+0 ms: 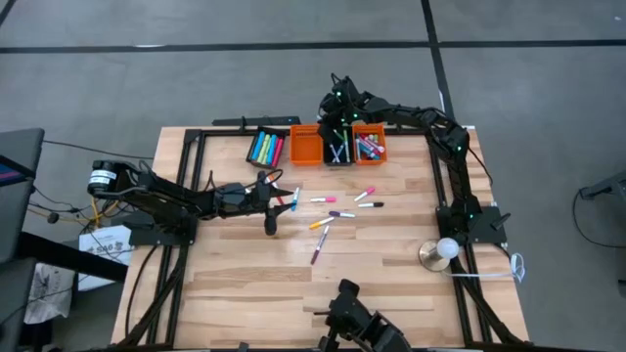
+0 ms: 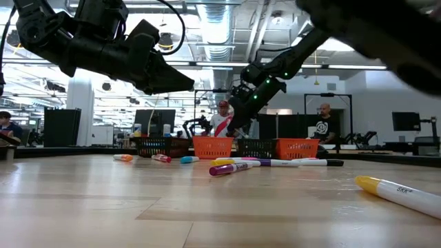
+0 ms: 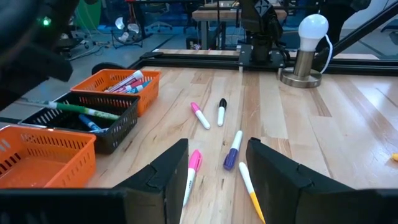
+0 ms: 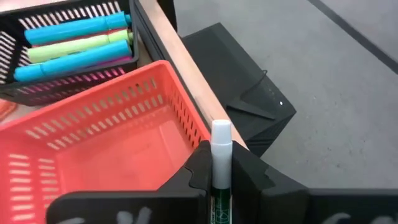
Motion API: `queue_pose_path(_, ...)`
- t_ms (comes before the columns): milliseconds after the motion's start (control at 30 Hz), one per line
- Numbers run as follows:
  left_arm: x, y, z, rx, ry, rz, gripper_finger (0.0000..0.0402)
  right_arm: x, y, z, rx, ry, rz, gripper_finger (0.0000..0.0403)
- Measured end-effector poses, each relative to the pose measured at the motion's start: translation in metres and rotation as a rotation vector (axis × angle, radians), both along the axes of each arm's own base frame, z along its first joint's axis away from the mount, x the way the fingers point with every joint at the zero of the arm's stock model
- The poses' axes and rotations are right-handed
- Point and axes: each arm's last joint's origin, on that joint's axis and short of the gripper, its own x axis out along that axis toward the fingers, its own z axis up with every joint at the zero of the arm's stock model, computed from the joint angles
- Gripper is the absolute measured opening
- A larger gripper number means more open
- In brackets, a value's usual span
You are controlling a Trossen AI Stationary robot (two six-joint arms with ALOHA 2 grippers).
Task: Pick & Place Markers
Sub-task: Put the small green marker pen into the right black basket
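Several markers (image 1: 337, 210) in pink, black, purple and yellow lie loose on the wooden table (image 1: 254, 284). Four small bins stand in a row at the far edge: a black one with highlighters (image 1: 266, 147), an orange one (image 1: 306, 145) holding nothing, a black one (image 1: 337, 149) and an orange one (image 1: 370, 147) with markers. My right gripper (image 1: 337, 106) hangs over the far edge behind the bins, shut on a marker (image 4: 221, 149). My left gripper (image 3: 217, 180) stands open just left of the loose markers, a pink one (image 3: 191, 169) and a purple one (image 3: 232, 152) ahead of its fingers. My right gripper pinches a marker with a white end and a green-printed barrel between its two fingers. The white end (image 4: 221, 134) sticks out forward past the fingertips, along the fingers. The fingers slant downward. The marker is lifted clear, over the far rim of the orange bin (image 4: 186, 106).
A lamp with a round white bulb (image 1: 442, 251) stands at the table's right edge beside the right arm's base. A dark robot arm reaches in at the near edge. Black frame rails run along the table's sides. People show in the room behind (image 2: 222, 117).
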Motion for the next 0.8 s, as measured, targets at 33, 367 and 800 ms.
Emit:
queue_pose_path(33, 0.000, 0.000, 0.000, 0.000, 0.000, 0.000, 0.0159, -0.001, 0.001, 0.003, 0.006, 0.000, -0.004, 0.0023)
queue_pose_path(367, 0.000, 0.000, 0.000, 0.000, 0.001, 0.000, 0.0159, -0.004, 0.019, 0.048, 0.035, -0.082, -0.047, 0.0023)
queue_pose_path(800, 0.000, 0.000, -0.002, -0.022, 0.013, 0.004, 0.0159, -0.008, 0.045, 0.021, 0.172, 0.043, -0.062, 0.0023)
